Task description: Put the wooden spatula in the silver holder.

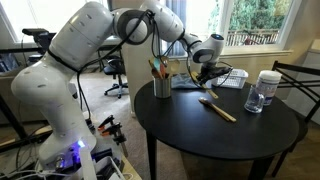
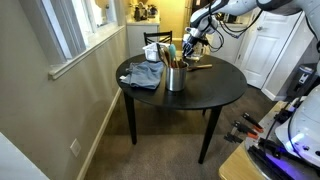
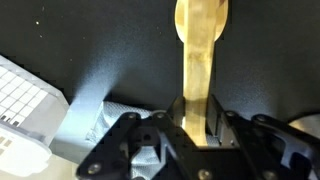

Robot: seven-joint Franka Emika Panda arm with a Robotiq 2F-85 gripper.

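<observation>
Principal item: flat, light tan wooden spatula point(image 3: 200, 50), with a straight shaft that widens to a rounded blade and a matte, unvarnished grain. It sits apart from the shiny cylindrical silver holder point(image 1: 162, 87), beyond it from the robot's base, and is not yet inside. Black Robotiq gripper point(image 3: 200, 125): in the wrist view the jaws are closed against both edges of the narrower shaft, with the blade projecting ahead of the fingers. This hold is judged to leave the spatula's length free to tip into the cup. The spatula clears the round black table point(image 1: 200, 145). Holder: thin polished metal, open-topped and upright, already stocked with several standing utensils point(image 1: 158, 68), so spare room inside is judged scant. Long thin-handled wooden utensil point(image 1: 222, 110) with a small head: lies flat on the table, well apart from the holder, and is not the task's piece. White rectangular wire-mesh basket point(image 3: 22, 95): stiff gridded wall, just past the gripper as reckoned from the holder. Clear jar with white lid point(image 1: 262, 92): smooth-sided, the farthest thing from the holder. Grey-blue crumpled cloth point(image 2: 145, 75): soft and folded, just beside the holder on the side towards the gripper.
</observation>
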